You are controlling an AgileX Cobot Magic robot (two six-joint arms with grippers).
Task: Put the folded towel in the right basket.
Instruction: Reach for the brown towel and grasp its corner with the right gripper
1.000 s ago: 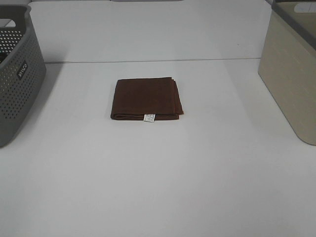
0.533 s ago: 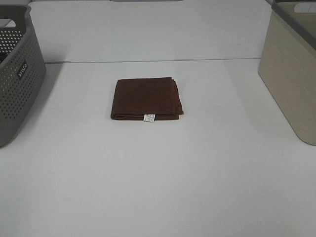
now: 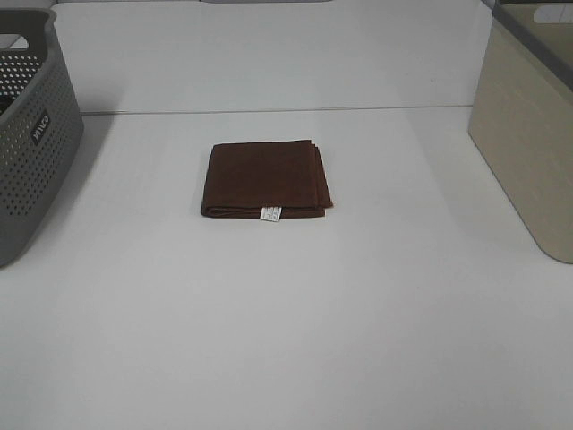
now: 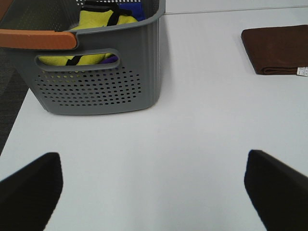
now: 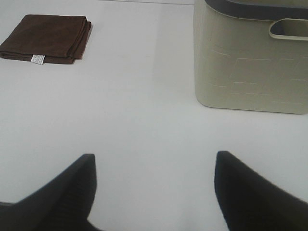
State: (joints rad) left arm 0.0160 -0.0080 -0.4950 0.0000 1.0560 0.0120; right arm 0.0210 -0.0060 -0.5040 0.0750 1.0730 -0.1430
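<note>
The white bench (image 3: 286, 340) carries a grey basket (image 3: 31, 143) on the left and the beige right basket (image 3: 528, 134). The folded towel (image 3: 264, 179) lies flat between them, well apart from both. Pickup seems not yet begun: left pincer (image 4: 151, 161) and right pincer (image 5: 155, 156) gape empty. Next, reach for the towel's edge.

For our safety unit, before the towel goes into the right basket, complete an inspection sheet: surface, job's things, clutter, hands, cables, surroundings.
Surface: white table, no spills seen.
Job's things: folded brown towel lying flat mid-table; beige right basket standing apart from it.
Clutter: grey perforated left basket holding yellow cloth.
Hands: left hand open, empty; right hand open, empty.
Cables: nothing seen.
Surroundings: dark floor beside the table.
</note>
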